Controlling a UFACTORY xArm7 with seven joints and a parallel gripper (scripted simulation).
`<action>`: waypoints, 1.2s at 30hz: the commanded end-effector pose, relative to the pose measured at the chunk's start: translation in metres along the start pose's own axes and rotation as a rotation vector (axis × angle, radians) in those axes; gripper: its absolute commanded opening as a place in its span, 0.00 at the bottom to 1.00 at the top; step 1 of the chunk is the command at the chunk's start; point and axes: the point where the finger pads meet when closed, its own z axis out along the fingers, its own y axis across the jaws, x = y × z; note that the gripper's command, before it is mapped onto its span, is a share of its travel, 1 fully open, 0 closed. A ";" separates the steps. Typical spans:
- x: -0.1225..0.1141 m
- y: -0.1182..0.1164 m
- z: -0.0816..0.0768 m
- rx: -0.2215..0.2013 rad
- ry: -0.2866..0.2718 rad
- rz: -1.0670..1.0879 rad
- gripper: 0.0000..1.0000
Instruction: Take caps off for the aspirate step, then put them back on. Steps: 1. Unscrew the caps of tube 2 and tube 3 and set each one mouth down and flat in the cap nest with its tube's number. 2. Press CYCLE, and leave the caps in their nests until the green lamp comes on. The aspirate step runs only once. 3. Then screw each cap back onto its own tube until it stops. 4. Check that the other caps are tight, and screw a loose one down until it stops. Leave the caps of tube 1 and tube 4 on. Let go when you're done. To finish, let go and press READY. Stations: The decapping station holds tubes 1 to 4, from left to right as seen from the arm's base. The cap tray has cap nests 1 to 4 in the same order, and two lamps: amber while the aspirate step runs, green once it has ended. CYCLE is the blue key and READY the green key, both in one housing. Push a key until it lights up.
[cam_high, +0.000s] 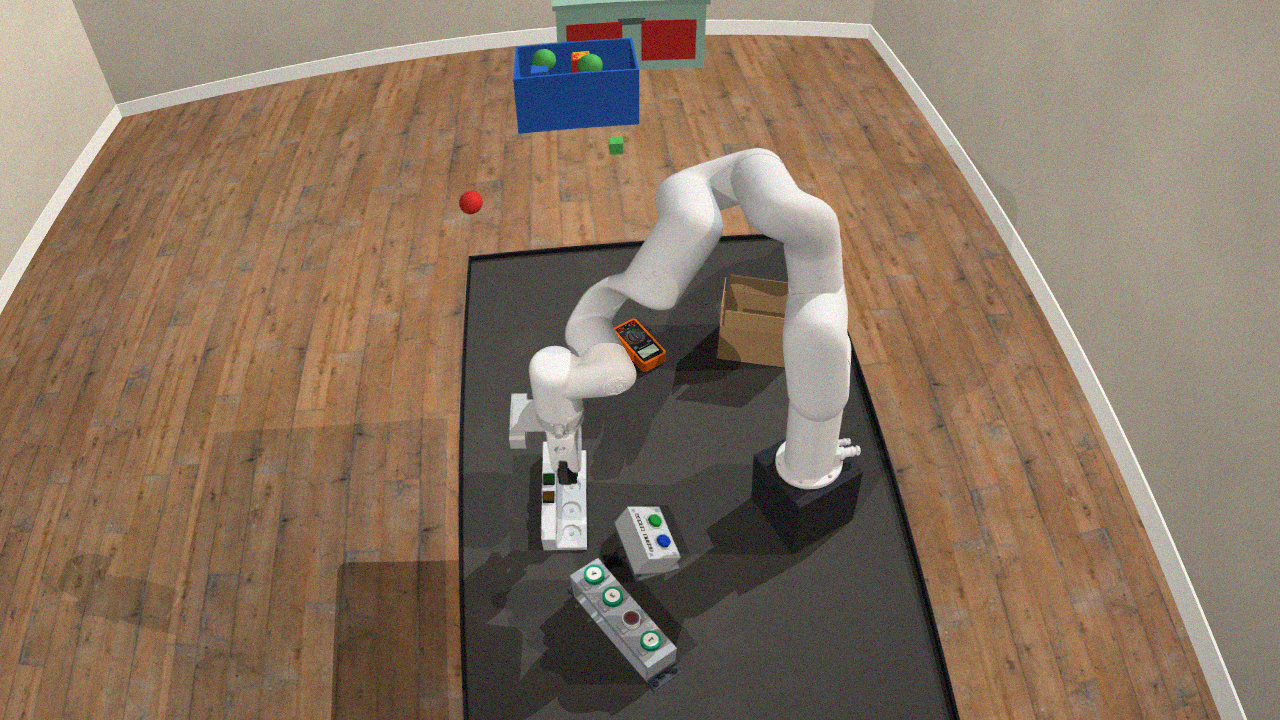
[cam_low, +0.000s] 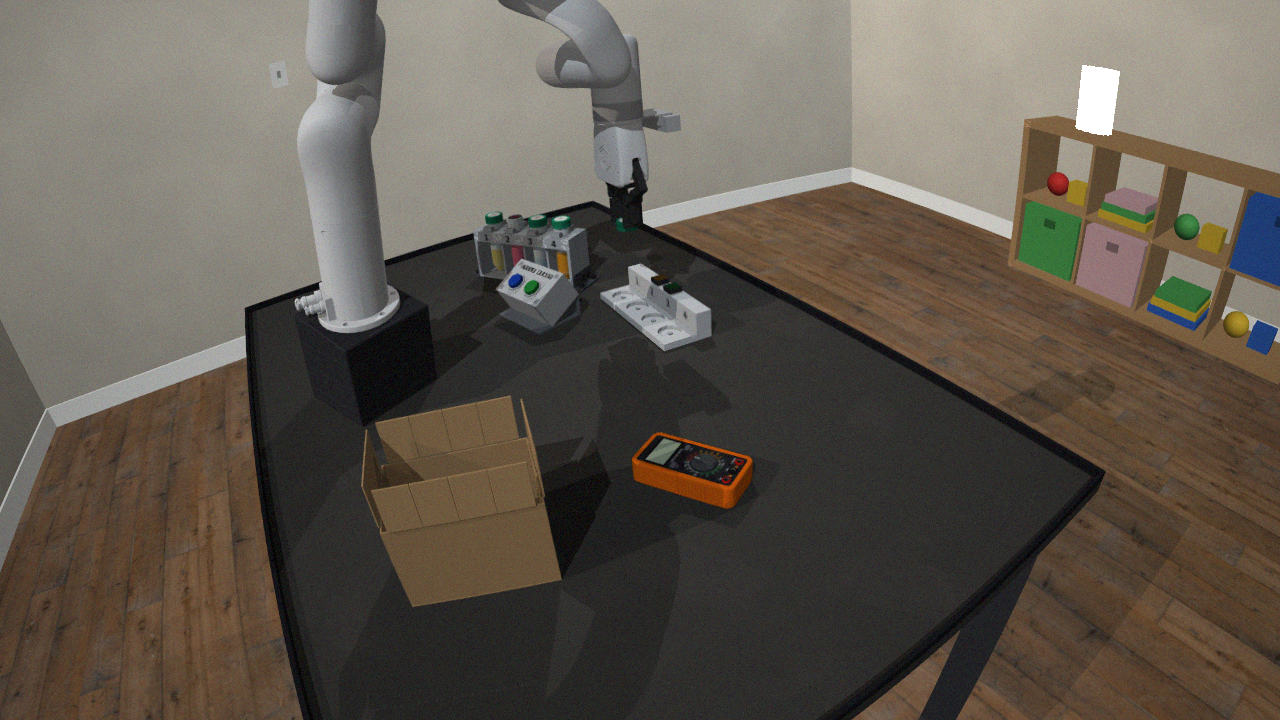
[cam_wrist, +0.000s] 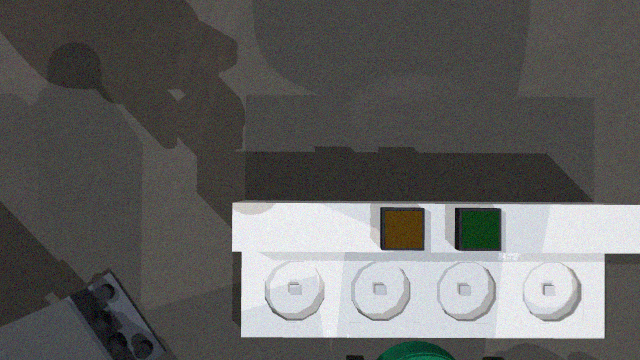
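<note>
My gripper (cam_low: 626, 207) is shut on a green cap (cam_low: 627, 223) and holds it high above the far end of the white cap tray (cam_low: 657, 306). In the wrist view the cap (cam_wrist: 415, 351) shows at the bottom edge, below the two middle nests. All the nests (cam_wrist: 380, 289) are empty. The amber lamp (cam_wrist: 402, 229) and the green lamp (cam_wrist: 478, 229) look dark. In the decapping station (cam_low: 529, 243), tube 2 (cam_low: 515, 220) is open; tubes 1, 3 (cam_low: 537, 221) and 4 carry green caps. The key housing (cam_low: 535, 300) holds the blue CYCLE key (cam_low: 514, 280) and the green READY key (cam_low: 531, 286).
A cardboard box (cam_low: 456, 497) stands open near the arm's base (cam_low: 362, 344). An orange multimeter (cam_low: 691, 467) lies mid-table. The cap tray lies close to the table's edge (cam_high: 563, 501).
</note>
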 end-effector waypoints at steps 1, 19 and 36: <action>0.006 0.006 -0.001 0.006 0.001 -0.005 0.00; 0.006 0.006 0.054 0.006 0.001 -0.005 0.00; 0.007 0.006 0.127 0.007 0.001 -0.005 0.00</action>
